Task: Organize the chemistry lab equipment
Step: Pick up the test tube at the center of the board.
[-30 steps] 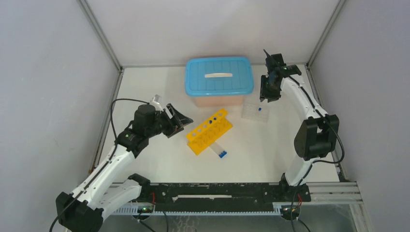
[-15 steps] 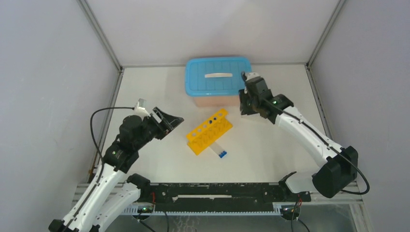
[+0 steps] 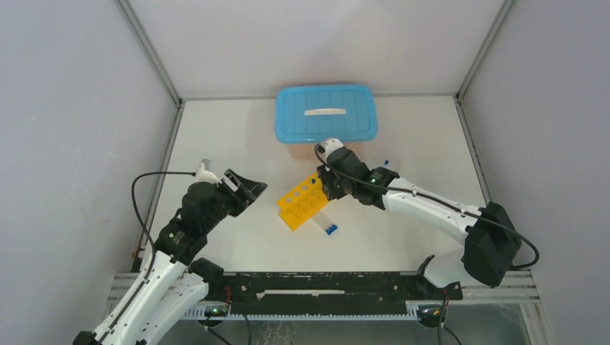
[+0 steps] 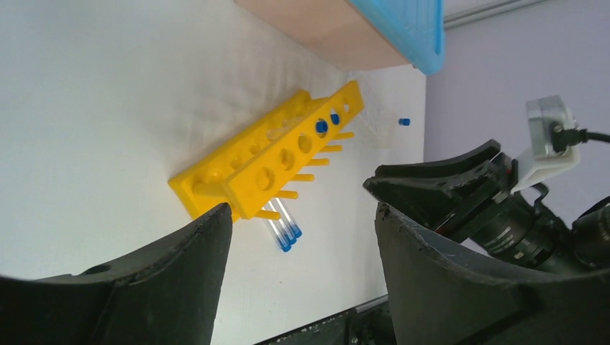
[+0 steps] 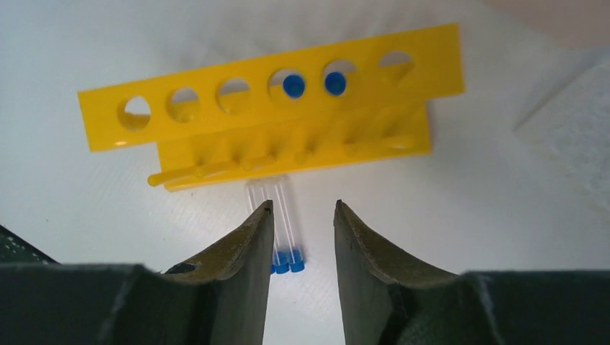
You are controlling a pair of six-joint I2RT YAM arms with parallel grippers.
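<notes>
Yellow rack (image 3: 311, 201) lies slantwise mid-bench (image 3: 216, 129), with two blue-capped tubes (image 5: 293, 85) standing in neighbouring holes toward its far end. Three loose tubes (image 5: 284, 233) lie side by side on the bench, just beside the rack's near long side, caps pointing toward the near edge. My right jaws hang by the rack's far end, parted and gripping nothing. My left jaws stand wide open and empty, well apart from the rack, toward the left edge. A blue-lidded box (image 3: 325, 113) rests at the far edge.
</notes>
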